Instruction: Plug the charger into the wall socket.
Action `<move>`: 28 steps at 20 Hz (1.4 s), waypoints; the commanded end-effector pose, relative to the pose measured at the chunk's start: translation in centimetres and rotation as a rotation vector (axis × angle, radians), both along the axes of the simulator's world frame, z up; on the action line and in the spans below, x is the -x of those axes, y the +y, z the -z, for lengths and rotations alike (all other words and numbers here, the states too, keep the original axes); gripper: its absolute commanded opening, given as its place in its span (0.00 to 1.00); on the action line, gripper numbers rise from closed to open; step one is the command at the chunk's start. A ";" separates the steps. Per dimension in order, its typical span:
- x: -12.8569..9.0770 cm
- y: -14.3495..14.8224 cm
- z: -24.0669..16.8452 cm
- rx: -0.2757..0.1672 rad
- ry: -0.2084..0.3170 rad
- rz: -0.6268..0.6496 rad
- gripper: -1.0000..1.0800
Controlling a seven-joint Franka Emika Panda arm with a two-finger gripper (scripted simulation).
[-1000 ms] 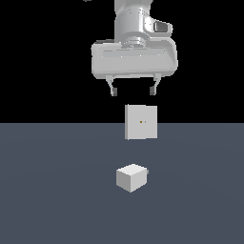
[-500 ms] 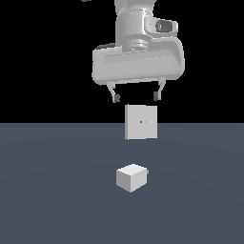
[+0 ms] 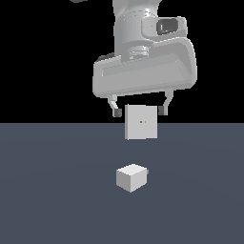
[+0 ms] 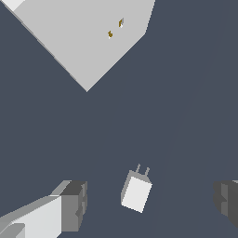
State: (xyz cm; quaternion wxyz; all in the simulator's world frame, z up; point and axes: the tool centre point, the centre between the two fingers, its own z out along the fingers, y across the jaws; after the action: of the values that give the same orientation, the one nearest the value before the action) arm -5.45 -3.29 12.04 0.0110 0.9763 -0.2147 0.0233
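The charger (image 3: 131,177), a small white cube, lies on the dark grey floor (image 3: 47,190); in the wrist view the charger (image 4: 136,193) shows two thin prongs pointing toward the wall socket (image 4: 88,32). The wall socket (image 3: 141,122) is an upright white square plate with tiny orange dots at its centre, standing behind the charger. My gripper (image 3: 139,112) hangs open well above the charger, its fingertips level with the socket's upper part. In the wrist view the charger sits between my two fingers (image 4: 74,204), apart from both. Nothing is held.
The dark grey floor stretches across the lower half of the exterior view, with black background above it. No other objects show.
The gripper has come down and toward the camera, looming larger; its fingertips now reach the level of the socket's top. Charger and socket have not moved.
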 end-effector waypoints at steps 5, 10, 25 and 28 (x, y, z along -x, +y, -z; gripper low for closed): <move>2.3 0.4 2.5 0.003 -0.014 0.162 0.96; 3.6 0.9 4.0 0.005 -0.022 0.259 0.96; 4.8 1.6 5.7 0.007 -0.029 0.359 0.96; 4.9 1.6 6.1 0.007 -0.029 0.360 0.96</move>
State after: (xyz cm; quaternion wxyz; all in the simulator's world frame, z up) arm -10.27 -1.69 6.11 0.0152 0.9218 -0.3857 0.0360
